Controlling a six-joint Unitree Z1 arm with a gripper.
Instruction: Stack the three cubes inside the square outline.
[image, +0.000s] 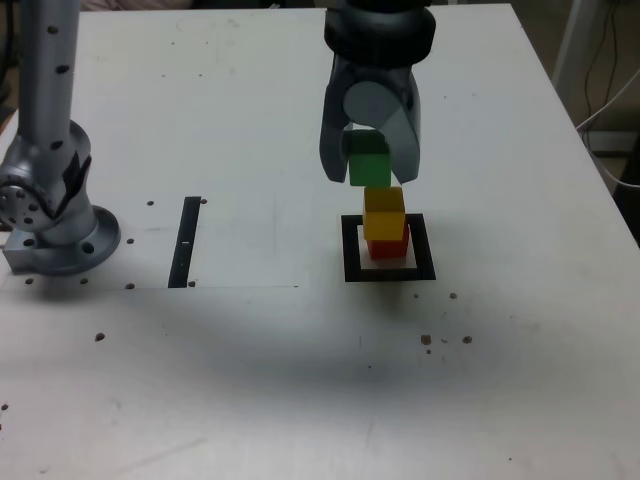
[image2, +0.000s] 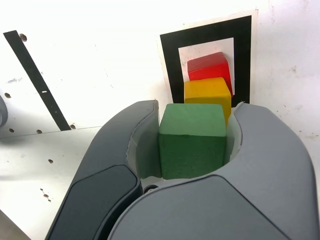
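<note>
Gray gripper (image2: 195, 131) is clasping the green cube (image2: 193, 142) between its two curved fingers, the jaws standing only a cube's width apart and pressing on opposite sides. Directly below in the exterior view, the yellow cube (image: 384, 213) is resting on the red cube (image: 388, 246), which is sitting inside the square outline (image: 353, 272) on its pale center. Red is showing past yellow's right side in that view. Whether green is touching yellow, the pictures are not making clear. A straight black strip (image: 184, 242) is lying on the white table (image: 250, 380) toward the exterior view's left, well apart from the stack.
</note>
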